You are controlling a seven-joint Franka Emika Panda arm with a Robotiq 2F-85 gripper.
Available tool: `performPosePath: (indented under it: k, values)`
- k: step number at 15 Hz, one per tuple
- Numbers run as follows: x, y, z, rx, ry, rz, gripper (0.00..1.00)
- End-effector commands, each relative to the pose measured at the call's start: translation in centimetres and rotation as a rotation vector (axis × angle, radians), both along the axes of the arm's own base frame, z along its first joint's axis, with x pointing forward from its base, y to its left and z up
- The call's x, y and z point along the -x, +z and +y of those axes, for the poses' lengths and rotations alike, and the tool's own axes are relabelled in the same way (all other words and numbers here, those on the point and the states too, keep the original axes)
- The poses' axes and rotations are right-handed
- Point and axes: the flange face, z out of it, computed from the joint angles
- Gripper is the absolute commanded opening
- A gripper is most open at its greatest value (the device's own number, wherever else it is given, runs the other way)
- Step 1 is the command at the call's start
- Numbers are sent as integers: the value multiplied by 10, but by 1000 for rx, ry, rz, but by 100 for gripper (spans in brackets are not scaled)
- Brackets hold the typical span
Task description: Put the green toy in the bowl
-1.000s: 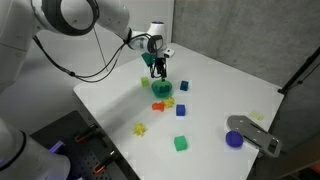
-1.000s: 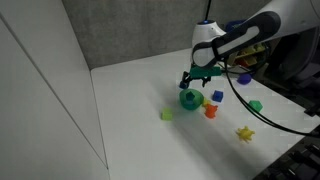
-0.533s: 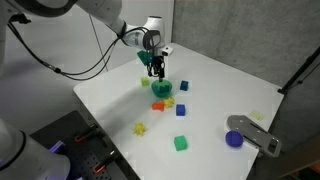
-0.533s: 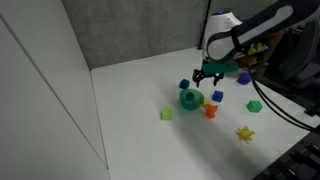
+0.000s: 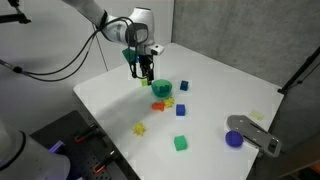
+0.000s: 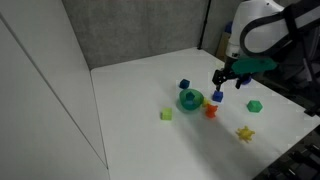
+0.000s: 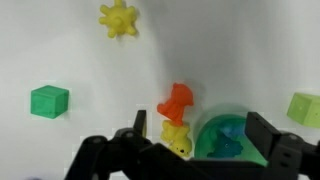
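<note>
The teal-green bowl (image 7: 236,125) stands on the white table and shows in both exterior views (image 5: 162,89) (image 6: 190,98). The dark teal-green toy (image 7: 225,146) lies inside the bowl in the wrist view. My gripper (image 7: 197,140) is open and empty, and its dark fingers (image 7: 262,130) stand wide apart over the bowl's edge and the small toys. In the exterior views my gripper (image 5: 145,68) (image 6: 228,80) hangs above the table, off to one side of the bowl.
An orange toy (image 7: 177,100) and a yellow toy (image 7: 177,137) lie right beside the bowl. A yellow star (image 7: 118,17), a bright green cube (image 7: 49,100), a pale green piece (image 7: 305,107), two blue cubes (image 5: 184,86) (image 5: 181,111) and a purple ball (image 5: 234,139) lie around.
My gripper has moved sideways away from above the bowl, with its jaws open. The bowl and toys have not moved.
</note>
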Motion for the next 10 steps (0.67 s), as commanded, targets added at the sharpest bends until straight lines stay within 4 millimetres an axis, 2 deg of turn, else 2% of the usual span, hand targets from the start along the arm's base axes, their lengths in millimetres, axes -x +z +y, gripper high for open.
performPosePath:
  k: [1,6,10]
  values:
    - [49,30,-15,-23,81,-25,100]
    - [93,71,-38,-23,162,-50,100]
    - [114,126,-43,-4,127,-99,100]
